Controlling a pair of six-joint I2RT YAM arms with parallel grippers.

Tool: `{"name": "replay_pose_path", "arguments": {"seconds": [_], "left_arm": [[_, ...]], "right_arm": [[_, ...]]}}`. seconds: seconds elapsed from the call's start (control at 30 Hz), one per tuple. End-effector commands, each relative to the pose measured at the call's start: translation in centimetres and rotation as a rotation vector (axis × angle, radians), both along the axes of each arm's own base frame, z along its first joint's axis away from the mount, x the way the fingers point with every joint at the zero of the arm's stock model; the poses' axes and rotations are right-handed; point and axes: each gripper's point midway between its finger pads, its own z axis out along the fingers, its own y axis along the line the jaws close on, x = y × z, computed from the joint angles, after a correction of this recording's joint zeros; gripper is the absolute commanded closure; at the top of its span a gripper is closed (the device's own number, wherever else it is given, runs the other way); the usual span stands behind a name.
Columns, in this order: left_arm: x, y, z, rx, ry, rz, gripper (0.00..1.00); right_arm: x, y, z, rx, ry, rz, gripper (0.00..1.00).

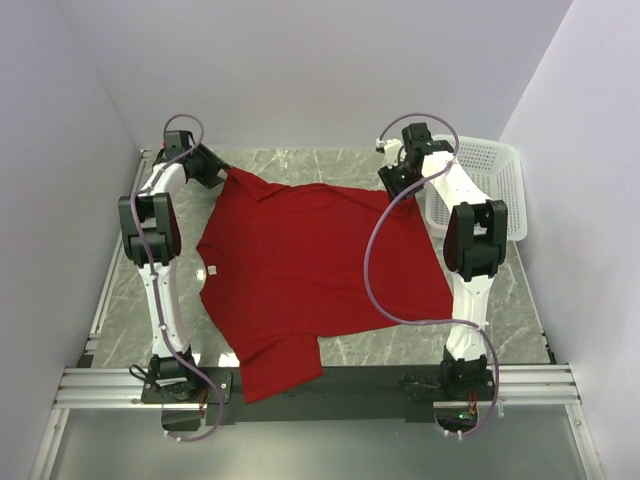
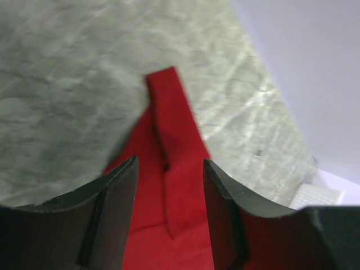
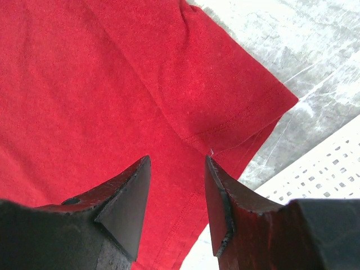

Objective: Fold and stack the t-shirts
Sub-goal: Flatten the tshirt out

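From above, the right arm [image 1: 468,240] covers part of the white basket [image 1: 495,170] and the far right corner of the t-shirt [image 1: 310,270], the left gripper [image 1: 220,172] hides one far sleeve tip, and the left wrist view shows the red cloth between and under the open fingers.

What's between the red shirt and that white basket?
Only a bare strip of grey marble tabletop lies between the deep red cloth t-shirt and the white mesh plastic basket, seen in the right wrist view.
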Motion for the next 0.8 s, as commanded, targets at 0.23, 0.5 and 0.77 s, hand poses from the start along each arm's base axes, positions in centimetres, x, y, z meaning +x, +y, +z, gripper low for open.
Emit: {"name": "replay_pose_path", "arguments": {"seconds": [0.23,0.5,0.77], "left_arm": [[3.0,1.3,-0.4,0.006,-0.039,0.096,0.47],[4.3,1.9,-3.1,0.002,-0.012,0.145,0.52],[4.1,1.8,-4.9,0.002,0.017,0.15,0.58]], "right_arm": [[-0.1,0.5,0.7,0.022,-0.015,-0.011,0.5],[-0.7,0.4,0.5,0.027,-0.011,-0.029,0.5],[-0.7,0.5,0.3,0.04,-0.006,-0.04,0.5]]}}
